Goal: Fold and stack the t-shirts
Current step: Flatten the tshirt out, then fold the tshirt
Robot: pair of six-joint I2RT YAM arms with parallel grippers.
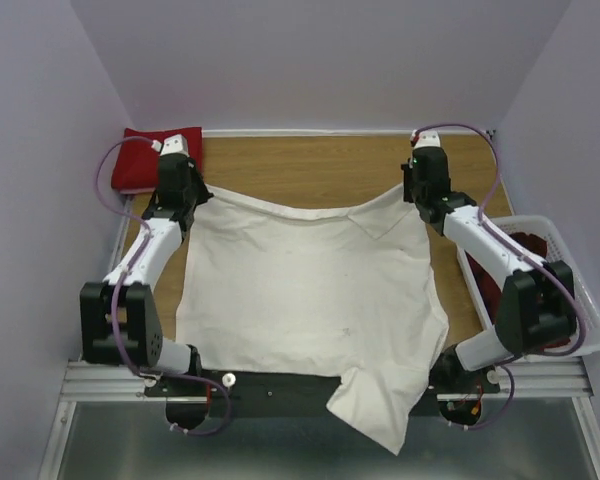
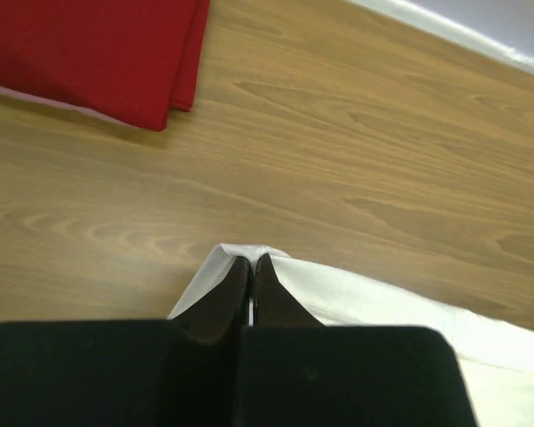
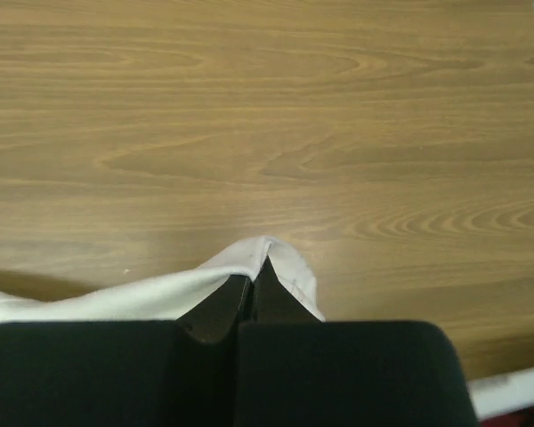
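Pinching the two far corners of the cream-white t-shirt (image 1: pixel 300 290), the arms reach out over the wooden table (image 1: pixel 310 165). The left gripper (image 2: pixel 251 265) has its jaws together on the far left corner, and the right gripper (image 3: pixel 252 280) is clamped the same way on the far right corner. From above, both sets of fingertips show beyond the wrists, so not only the wrist views show the grip. The shirt lies spread between the arms with its far edge sagging between the two held corners. Its near part hangs over the table's front edge, covering some of the rail beside the right arm's base, and the sleeves are hard to pick out. A folded bright red t-shirt (image 1: pixel 150 155) lies at the far left corner, partly behind the left arm. Dark red cloth (image 1: pixel 492 290) lies in the white lattice basket (image 1: pixel 580 300) on the right, mostly hidden by the right arm, and how many shirts it makes cannot be told.
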